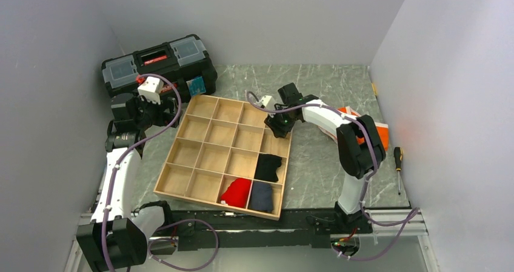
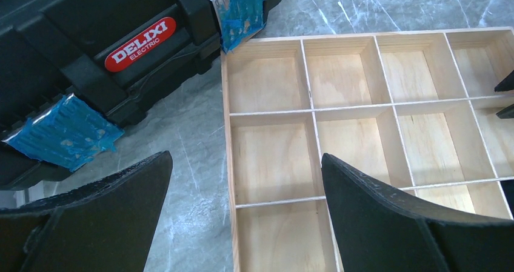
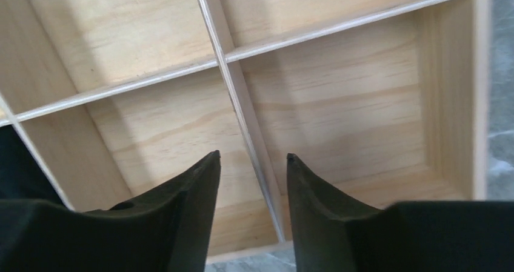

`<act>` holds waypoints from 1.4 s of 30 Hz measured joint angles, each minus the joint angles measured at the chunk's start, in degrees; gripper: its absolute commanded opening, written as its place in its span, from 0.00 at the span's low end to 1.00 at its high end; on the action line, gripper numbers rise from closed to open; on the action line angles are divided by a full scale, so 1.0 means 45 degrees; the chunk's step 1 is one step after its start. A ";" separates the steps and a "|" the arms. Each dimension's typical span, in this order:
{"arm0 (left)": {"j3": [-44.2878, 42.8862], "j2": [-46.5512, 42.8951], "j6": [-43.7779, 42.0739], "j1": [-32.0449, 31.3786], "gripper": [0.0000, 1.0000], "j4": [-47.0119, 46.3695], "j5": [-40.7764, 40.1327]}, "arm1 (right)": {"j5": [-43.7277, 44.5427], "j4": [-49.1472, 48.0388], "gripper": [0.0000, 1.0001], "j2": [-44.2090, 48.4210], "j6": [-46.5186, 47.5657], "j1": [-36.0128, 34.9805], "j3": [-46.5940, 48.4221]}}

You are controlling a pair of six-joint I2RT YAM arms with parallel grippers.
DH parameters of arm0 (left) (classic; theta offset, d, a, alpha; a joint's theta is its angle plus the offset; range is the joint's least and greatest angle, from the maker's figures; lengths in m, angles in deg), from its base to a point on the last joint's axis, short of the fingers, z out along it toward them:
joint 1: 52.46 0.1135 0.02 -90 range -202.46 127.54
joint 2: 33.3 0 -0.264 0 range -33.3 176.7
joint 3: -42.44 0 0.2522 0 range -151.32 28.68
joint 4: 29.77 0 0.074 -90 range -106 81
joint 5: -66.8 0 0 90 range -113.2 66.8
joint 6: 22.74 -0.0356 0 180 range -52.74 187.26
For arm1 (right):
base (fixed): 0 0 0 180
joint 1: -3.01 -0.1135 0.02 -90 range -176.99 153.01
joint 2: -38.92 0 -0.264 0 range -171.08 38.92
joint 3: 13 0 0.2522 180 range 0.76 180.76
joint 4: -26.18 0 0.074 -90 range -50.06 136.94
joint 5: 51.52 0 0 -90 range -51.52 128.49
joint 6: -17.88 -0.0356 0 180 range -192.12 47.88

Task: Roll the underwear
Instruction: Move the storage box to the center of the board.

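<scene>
The right gripper (image 3: 251, 158) hangs low over a pale wooden tray (image 1: 173, 148) of sixteen square cells, near its far right corner. Its two black fingers stand a narrow gap apart with nothing pinched between them. In the right wrist view a thin divider wall runs under that gap; whether the fingertips touch it cannot be told.

The left gripper (image 2: 245, 155) has its fingers spread wide and empty. It hovers above the grey marbled tabletop (image 1: 315, 163), just beside the tray's far left corner. Close by it stands a black plastic toolbox (image 1: 159, 63) with a red label and blue-taped latches.

In the tray's near right corner lie three cloth bundles in adjoining cells: a black one (image 1: 268, 167), a red one (image 1: 236, 192) and a dark navy one (image 1: 262, 196).

The bright orange fabric underwear with white trim (image 1: 381, 131) lies on the tabletop outside the tray, to its right. It is mostly hidden behind the right arm. A screwdriver with a black and orange handle (image 1: 398, 169) lies near the table's right edge.
</scene>
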 measured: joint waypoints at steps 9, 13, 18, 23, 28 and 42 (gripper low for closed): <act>0.0000 0.0083 0.0024 0.0000 0.99 0.0000 0.0044 | 0.0748 0.0423 0.14 -0.0685 0.0695 -0.0049 0.0034; 0.0010 0.0083 0.0024 0.0000 1.00 -0.0015 0.0049 | 0.0782 0.0481 0.00 -0.0714 0.1608 0.0024 0.0034; 0.0073 0.0083 0.0024 0.0000 0.99 -0.0102 0.0049 | 0.0408 0.0729 0.00 -0.0685 0.2001 0.0291 -0.0029; 0.0083 0.0112 0.0019 0.0000 0.99 -0.0092 0.0053 | -0.0151 0.1122 0.00 -0.0189 0.2346 0.1511 -0.0627; 0.0083 0.0170 0.0019 0.0000 0.99 -0.0102 0.0102 | 0.0044 0.1904 0.00 0.0471 0.3264 0.4051 -0.1307; 0.0083 0.0301 0.0024 0.0000 0.99 -0.0053 0.0223 | 0.0719 0.2628 0.00 -0.0855 0.3560 0.6883 0.0559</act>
